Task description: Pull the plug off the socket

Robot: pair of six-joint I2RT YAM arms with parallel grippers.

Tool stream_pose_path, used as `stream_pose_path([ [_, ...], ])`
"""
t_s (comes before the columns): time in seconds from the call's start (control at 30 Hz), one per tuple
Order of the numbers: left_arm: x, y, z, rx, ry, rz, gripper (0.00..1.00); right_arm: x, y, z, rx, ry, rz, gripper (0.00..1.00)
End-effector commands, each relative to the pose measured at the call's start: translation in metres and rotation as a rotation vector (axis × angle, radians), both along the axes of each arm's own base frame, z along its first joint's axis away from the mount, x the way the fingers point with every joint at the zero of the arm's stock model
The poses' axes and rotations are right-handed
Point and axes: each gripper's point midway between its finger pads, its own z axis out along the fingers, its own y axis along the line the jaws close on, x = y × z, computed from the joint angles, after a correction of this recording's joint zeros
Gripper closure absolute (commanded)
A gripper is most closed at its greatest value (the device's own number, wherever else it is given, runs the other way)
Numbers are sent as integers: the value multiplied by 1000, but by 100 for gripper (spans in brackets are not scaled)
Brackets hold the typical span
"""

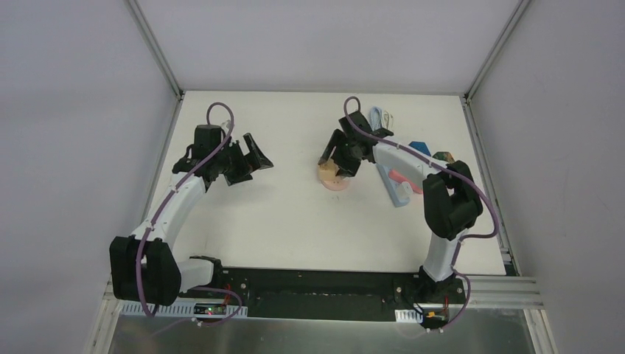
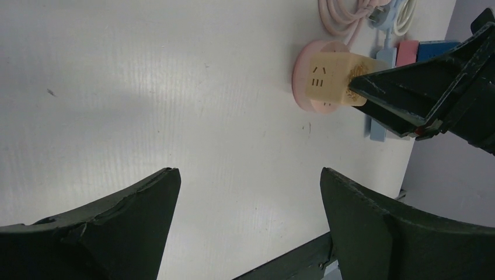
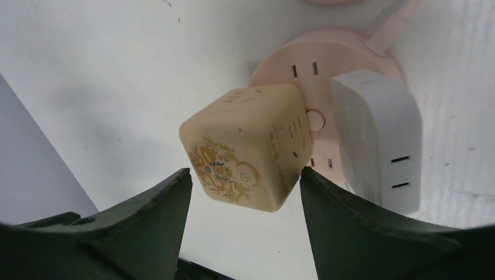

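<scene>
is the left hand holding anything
No, the left hand is open and empty, fingers wide apart over the table.

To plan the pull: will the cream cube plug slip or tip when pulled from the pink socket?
The cube plug looks rigid, so it should not deform. Its smooth, rounded sides may slip under a light grip. Nothing holds the pink socket down, so it may lift with the plug.

Print on cube plug (image 3: 245,149) illegible
</scene>
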Motion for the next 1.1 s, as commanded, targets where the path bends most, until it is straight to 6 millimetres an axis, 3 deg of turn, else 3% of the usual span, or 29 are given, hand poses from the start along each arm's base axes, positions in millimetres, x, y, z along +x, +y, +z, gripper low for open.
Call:
stream_pose_path([
  [0.0,10,-27,13,-71,-38,-88,6,10,1,20,-72,-37,-83,29],
  [0.1,13,-49,12,-117,-8,-119,6,19,-13,43,-136,-102,-68,26],
  [0.23,21,-87,11,-187,18,-168,6,14,-20,71,-127,-168,-22,26],
  [0.33,31,-108,10,-192,31,-194,8,15,-49,70,-197,-216,-109,25],
  [0.47,46,-136,11,-193,20,-249,11,21,-87,51,-275,-222,-200,24],
  [0.6,51,-164,-1,-136,35,-304,13,16,-75,30,-130,-133,-120,26],
  [0.73,55,-177,-16,-58,62,-330,15,9,-56,17,-37,-66,-25,34],
  [0.93,57,-181,-40,-19,144,-339,21,13,-51,7,-39,-72,19,57],
  [1.07,56,-177,-53,10,180,-319,23,12,-53,-1,-84,-36,48,67],
])
